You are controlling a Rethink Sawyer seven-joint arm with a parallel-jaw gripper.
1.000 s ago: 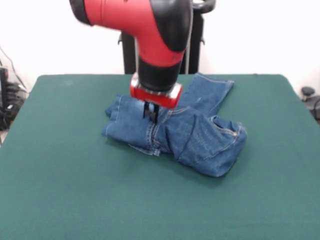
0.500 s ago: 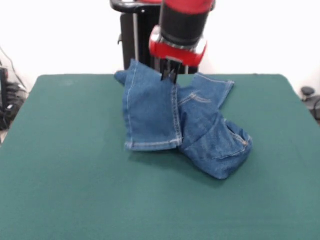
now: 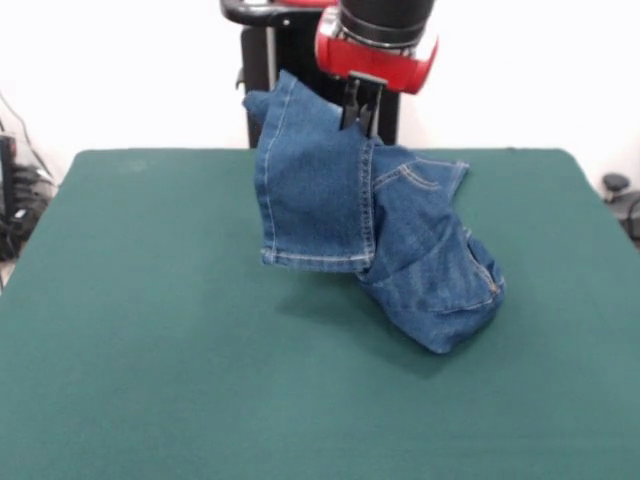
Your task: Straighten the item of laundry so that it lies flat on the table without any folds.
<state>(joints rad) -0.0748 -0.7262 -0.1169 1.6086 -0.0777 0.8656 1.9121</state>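
The item of laundry [image 3: 330, 205] is a pair of small blue denim jeans with tan stitching. One leg hangs in the air with its hemmed end [image 3: 315, 262] just above the table [image 3: 150, 330]. My gripper [image 3: 360, 125] is shut on the upper edge of that leg, at the top middle of the front view. The waist and pocket part [image 3: 445, 290] still rests bunched on the green top at the right, and the other leg [image 3: 425, 170] lies toward the far edge.
The green table top stretches wide to the left and front of the jeans. A black stand [image 3: 265, 70] rises behind the far edge. Cables and dark gear [image 3: 15, 200] sit off the left side.
My gripper has closed on a leg of the jeans and risen toward the far right, pulling that leg off the pile so it now hangs clear of the table.
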